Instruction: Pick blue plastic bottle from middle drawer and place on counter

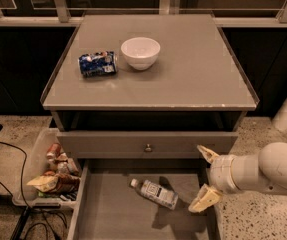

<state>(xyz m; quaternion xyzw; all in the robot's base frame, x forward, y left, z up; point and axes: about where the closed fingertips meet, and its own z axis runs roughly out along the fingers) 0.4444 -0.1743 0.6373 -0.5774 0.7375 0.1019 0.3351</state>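
Gripper (206, 177) you see over the right edge of the middle drawer (108, 216), its two fingers spread wide and holding nothing, while the blue plastic bottle (154, 193) lies on its side on this drawer's floor, near its center.

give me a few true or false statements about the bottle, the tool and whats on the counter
1. The bottle lies on its side in the open drawer. True.
2. The tool is shut on the bottle. False: it is open, at the drawer's right side, just right of the bottle and not holding it.
3. A bowl stands upright on the counter, right of the can. True.
4. The can is in the drawer beside the bottle. False: it lies on the counter; the bottle is alone in the drawer.
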